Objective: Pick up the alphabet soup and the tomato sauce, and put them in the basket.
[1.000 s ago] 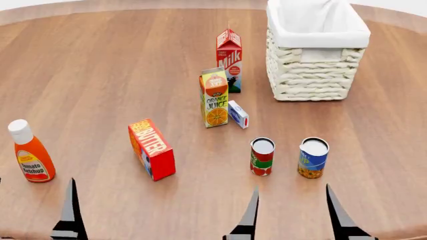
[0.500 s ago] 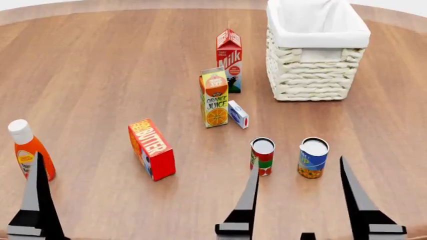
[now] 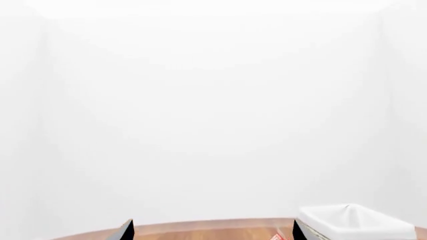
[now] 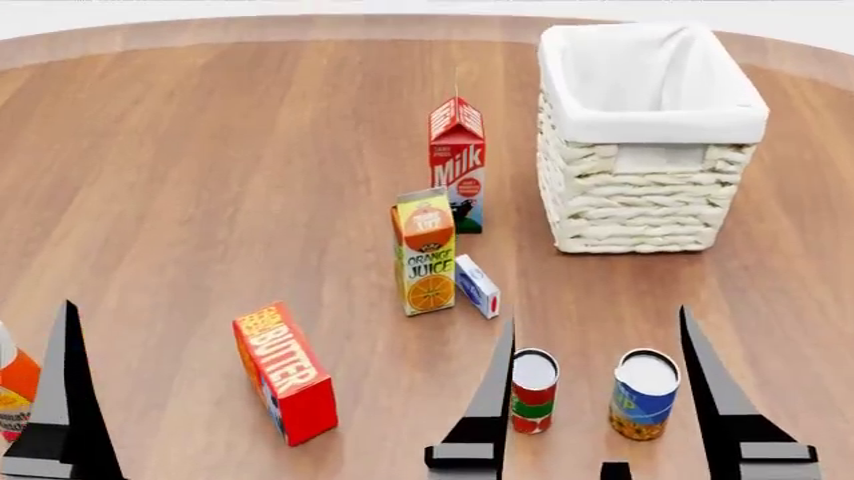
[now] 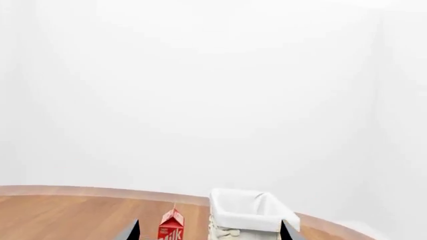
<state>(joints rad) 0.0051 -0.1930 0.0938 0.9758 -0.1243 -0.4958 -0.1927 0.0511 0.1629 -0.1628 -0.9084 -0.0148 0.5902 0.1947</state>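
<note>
Head view had moved closer, cans nearer my right gripper (image 4: 595, 400), jaws spread and empty. Soup can (image 4: 645, 394) and sauce can (image 4: 534, 390) stood between its fingers; basket (image 4: 650, 190) by the table's far edge. Left gripper: open and empty.

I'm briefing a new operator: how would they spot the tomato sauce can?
Start at the basket at the table's far right and come toward the robot. Two small cans stand side by side; the tomato sauce is the left one, red and green, while the alphabet soup is blue.
</note>
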